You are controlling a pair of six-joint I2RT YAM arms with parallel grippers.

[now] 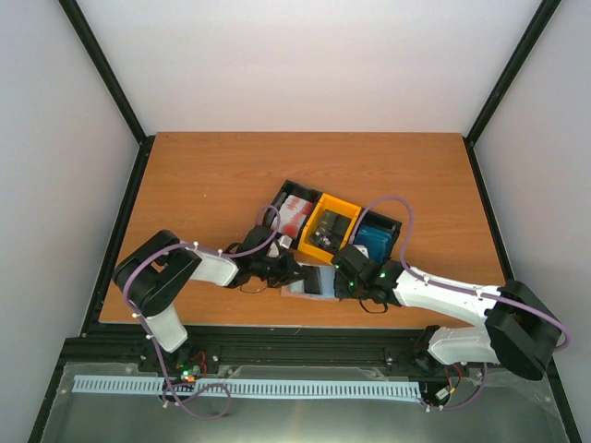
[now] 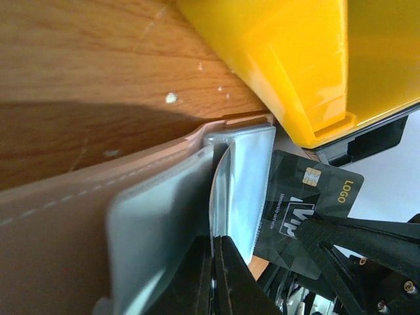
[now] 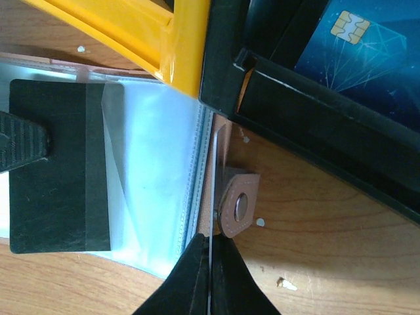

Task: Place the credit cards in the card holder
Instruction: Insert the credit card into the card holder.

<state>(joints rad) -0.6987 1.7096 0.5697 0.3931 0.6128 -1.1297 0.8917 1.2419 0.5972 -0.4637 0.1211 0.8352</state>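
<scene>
left gripper [image 2: 218, 256]: nearest the lens in the left wrist view. Jaws closed on the dark card, edge-on, at the clear pocket of the card holder [image 2: 59, 223].
right gripper [image 3: 210, 259]: also closed. Tips meet on a thin card, edge-on, above the holder's long edge, just beside the snap tab [image 3: 235, 210]. Reads as a pinch holding a second dark card.
holder location: lying open on the table [image 1: 212, 175] near the front edge, between the two grippers, one corner tucked by the rim of the yellow bin [image 3: 131, 33].
dark card [image 3: 59, 164]: one long side under the clear pocket, most of it sticking out. A ribbed pad [image 3: 20, 141] overlaps the outer side; it's the left gripper's.
other cards: blue card [image 3: 354, 46] in the black bin [image 3: 308, 111], red-and-white cards [image 1: 295, 214] in the end bin.
stage: my read is first card mid-insert, rest not started.
risk 1: the dark card is thin and slick. If it slips from the left pinch, it jams at the pocket lip.
risk 2: pushing the card off-axis wedges a corner in the stitched seam and buckles the sheet.
risk 3: the holder is light. With no pinch on it, a push could drag it into the yellow bin instead of seating the card.
risk 4: fingers crowded, so wrist contact is likely.
</scene>
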